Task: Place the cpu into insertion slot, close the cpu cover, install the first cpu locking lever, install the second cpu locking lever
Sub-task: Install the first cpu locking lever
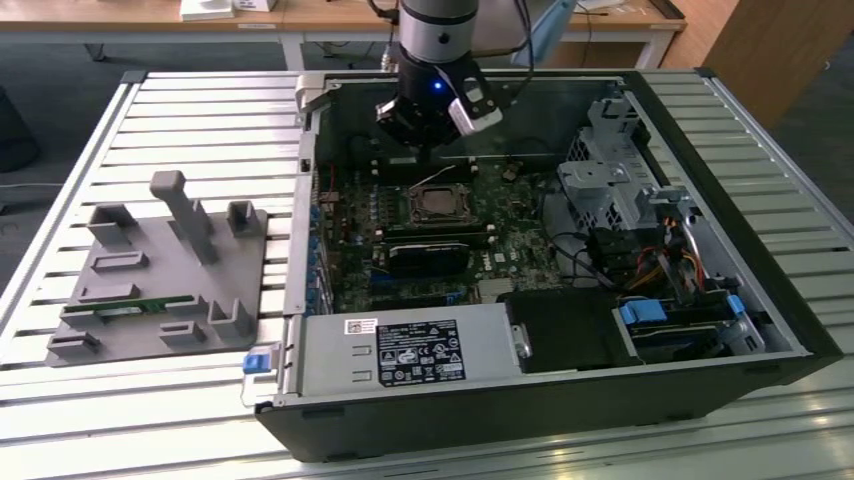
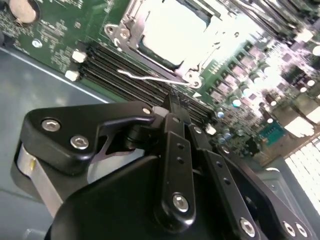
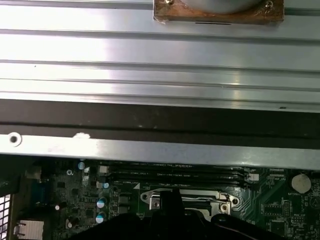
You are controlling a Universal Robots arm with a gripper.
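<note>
Inside the open computer case, the insertion slot [image 1: 438,204] sits on the green motherboard. In the second wrist view the cpu [image 2: 172,27] shows as a bright square face in the slot. The silvery cpu cover [image 2: 124,34] lies flat as a frame around it. A thin wire locking lever [image 2: 150,78] runs along the slot's side by the memory slots and stands a little off the frame. My gripper [image 1: 430,152] hangs just above the slot's far edge. Its fingertips [image 2: 172,102] are pressed together, holding nothing, close to the lever's end. The first wrist view has the gripper [image 3: 172,200] over the slot [image 3: 200,199].
Long black memory slots [image 2: 125,67] lie beside the socket, and a black card [image 1: 430,256] sits nearer the camera. The power supply [image 1: 400,350] and drive cage [image 1: 614,190] crowd the case. A grey fixture plate [image 1: 160,280] holding a green memory stick [image 1: 134,308] lies at the exterior view's left.
</note>
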